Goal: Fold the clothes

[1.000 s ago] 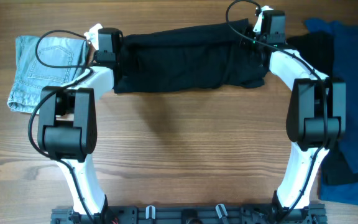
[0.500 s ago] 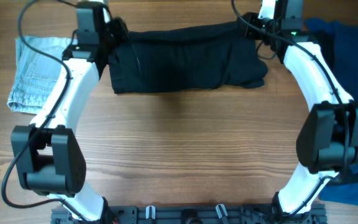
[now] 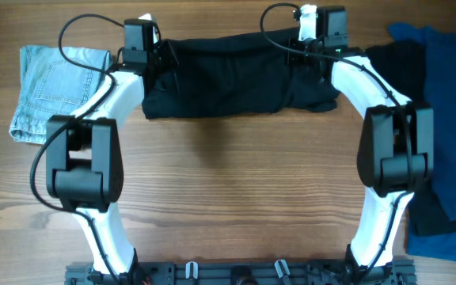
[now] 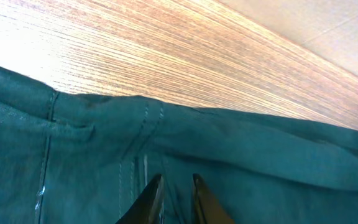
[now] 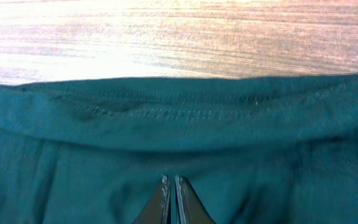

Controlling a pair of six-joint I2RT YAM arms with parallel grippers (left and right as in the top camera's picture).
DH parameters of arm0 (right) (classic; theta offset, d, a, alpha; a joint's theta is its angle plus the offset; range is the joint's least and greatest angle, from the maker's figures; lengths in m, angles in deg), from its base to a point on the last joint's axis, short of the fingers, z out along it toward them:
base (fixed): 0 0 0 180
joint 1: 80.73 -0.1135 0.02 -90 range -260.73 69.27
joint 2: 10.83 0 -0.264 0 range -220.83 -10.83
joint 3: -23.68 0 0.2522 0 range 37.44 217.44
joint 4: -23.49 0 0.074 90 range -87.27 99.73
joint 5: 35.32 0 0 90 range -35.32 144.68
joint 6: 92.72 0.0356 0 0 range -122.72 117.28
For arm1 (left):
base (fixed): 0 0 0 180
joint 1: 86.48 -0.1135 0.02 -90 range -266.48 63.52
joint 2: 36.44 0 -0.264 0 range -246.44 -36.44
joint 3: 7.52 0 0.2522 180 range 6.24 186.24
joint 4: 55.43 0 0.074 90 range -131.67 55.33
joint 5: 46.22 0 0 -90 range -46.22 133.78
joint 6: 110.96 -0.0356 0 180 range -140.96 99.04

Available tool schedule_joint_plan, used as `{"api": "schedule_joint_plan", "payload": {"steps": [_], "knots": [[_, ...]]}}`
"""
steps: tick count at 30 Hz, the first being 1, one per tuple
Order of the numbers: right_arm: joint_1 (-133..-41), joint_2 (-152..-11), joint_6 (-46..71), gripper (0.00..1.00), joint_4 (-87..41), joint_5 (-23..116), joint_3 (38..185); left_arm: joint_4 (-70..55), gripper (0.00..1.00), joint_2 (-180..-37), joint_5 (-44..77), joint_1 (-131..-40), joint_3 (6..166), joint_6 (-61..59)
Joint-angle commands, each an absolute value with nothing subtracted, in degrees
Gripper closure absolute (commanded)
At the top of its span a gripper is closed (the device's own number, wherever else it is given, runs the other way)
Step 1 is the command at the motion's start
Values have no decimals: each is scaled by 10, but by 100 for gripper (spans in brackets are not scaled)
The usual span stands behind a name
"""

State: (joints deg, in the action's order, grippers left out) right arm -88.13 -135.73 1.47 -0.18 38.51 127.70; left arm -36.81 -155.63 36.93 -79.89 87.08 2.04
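Observation:
The clothes, a plain black garment, lie spread sideways across the far part of the wooden table. My left gripper is at the garment's upper left end. In the left wrist view its jaws stand narrow, with nothing between them, above the fabric. My right gripper is at the upper right end. Its fingers are pressed almost together, and they hover empty above the cloth, just below the stitched hem.
A light-blue denim piece lies to the left of the garment, beside the left arm. A bright blue cloth over a dark piece covers the table's right side. The arm bases stand at the near edge.
Both grippers have gone from half open to closed or nearly closed above the garment, holding nothing. The arms swung outward and have come back in toward the cloth's upper corners.

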Motion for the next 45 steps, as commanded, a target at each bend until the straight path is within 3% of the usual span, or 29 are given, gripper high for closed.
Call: {"api": "schedule_joint_plan", "payload": {"steps": [1, 7, 9, 14, 16, 17, 18, 19, 20, 22, 23, 25, 33, 34, 35, 36, 43, 45], "knots": [[-881, -1398, 23, 96, 38, 424, 1277, -386, 85, -1600, 388, -800, 870, 18], [-881, -1454, 35, 96, 169, 457, 1277, -456, 83, -1645, 409, -800, 870, 11], [-881, -1453, 35, 89, 222, 457, 1278, -499, 83, -1646, 408, -800, 871, -13], [-874, -1362, 34, 66, 192, 457, 1285, -546, 75, -1569, 406, -800, 881, -13], [-868, -1304, 35, 33, 104, 457, 1285, -505, 74, -1518, 406, -800, 881, -13], [-864, -1266, 35, 29, 41, 457, 1285, -470, 72, -1494, 406, -800, 881, -13], [-859, -1216, 35, 30, -51, 457, 1285, -405, 68, -1462, 406, -800, 881, -12], [-858, -1187, 34, 44, -102, 457, 1285, -355, 66, -1442, 406, -799, 881, -10], [-856, -1156, 32, 69, -169, 457, 1285, -281, 66, -1418, 406, -799, 881, -10], [-856, -1126, 33, 93, -264, 457, 1285, -171, 66, -1402, 406, -799, 881, -11], [-856, -1125, 33, 96, -300, 457, 1285, -139, 71, -1404, 406, -800, 881, -11], [-856, -1130, 34, 96, -340, 457, 1269, -94, 83, -1421, 406, -800, 877, -10], [-856, -1193, 18, 96, -298, 426, 1174, -13, 83, -1489, 402, -800, 876, -10], [-856, -1199, 17, 96, -296, 429, 1174, 5, 53, -1486, 402, -804, 876, -10], [-856, -1200, 17, 96, -295, 429, 1174, 19, 31, -1484, 402, -809, 877, -2], [-856, -1201, 17, 95, -295, 429, 1174, 41, 24, -1480, 401, -821, 877, 17], [-856, -1201, 18, 85, -288, 429, 1174, 66, 18, -1478, 288, -905, 876, -44], [-856, -1201, 17, 73, -289, 436, 1174, 66, 18, -1479, 285, -908, 876, -71]]}}
